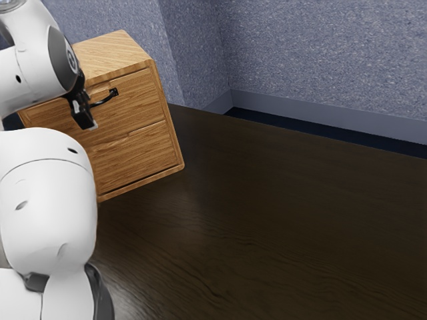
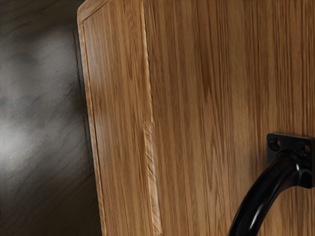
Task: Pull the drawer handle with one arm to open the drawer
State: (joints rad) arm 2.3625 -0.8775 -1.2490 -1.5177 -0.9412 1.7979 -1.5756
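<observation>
A light wooden cabinet [image 1: 117,53] stands on the dark floor at the exterior view's upper left, against the wall. Its upper drawer front [image 1: 137,100] carries a black curved handle [image 1: 107,97]. Below it is a lower drawer front [image 1: 143,150]. My black gripper [image 1: 85,115] hangs right at the handle's end nearer the arm, partly hidden by the white arm. In the wrist view the drawer front [image 2: 211,98] is very close, and the handle [image 2: 266,196] bows out from its bolted plate [image 2: 290,145]. The upper drawer looks level with the cabinet front.
Dark wooden floor [image 1: 280,220] spreads out to the exterior view's right. Blue-grey walls [image 1: 320,47] with a skirting board close off the back. My white arm [image 1: 40,193] covers the cabinet's side nearest the exterior view's left.
</observation>
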